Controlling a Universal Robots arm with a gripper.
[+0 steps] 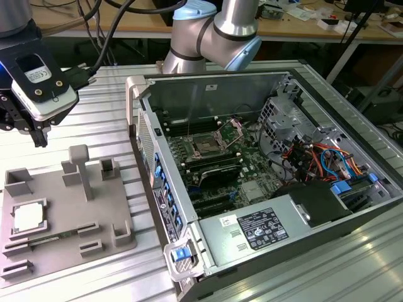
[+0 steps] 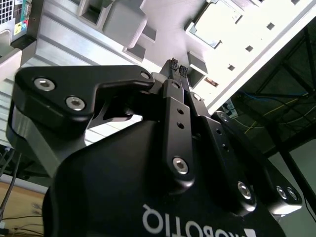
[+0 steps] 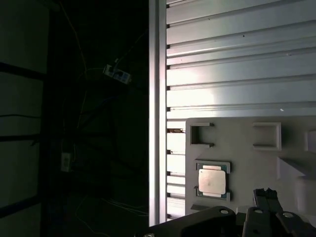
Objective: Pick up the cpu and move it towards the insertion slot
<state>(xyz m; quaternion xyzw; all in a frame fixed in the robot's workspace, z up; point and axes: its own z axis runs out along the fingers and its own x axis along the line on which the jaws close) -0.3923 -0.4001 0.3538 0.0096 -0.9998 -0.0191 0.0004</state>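
I am hovering the gripper (image 1: pixel 39 138) above the grey fixture plate (image 1: pixel 66 217), its fingers pressed together on nothing. The cpu (image 1: pixel 28 218) is lying flat in a square recess near the plate's edge on the exterior view's left, well apart from the insertion slot (image 1: pixel 206 146) inside the computer case (image 1: pixel 264 233). I am judging it light, stiff, slick-topped and fragile underneath, so I am favouring a pinch on two opposite green edges.

A robotics lab or workshop was indicated. A robot arm (image 1: pixel 214 31) was seen over a ribbed aluminium tabletop (image 1: pixel 107 107), on which an opened computer case (image 1: pixel 252 163) and a grey fixture plate (image 1: pixel 63 214) near the fingers (image 1: pixel 39 133) were laid. Wooden benches (image 1: pixel 138 26) strewn with cables were seen well beyond them.
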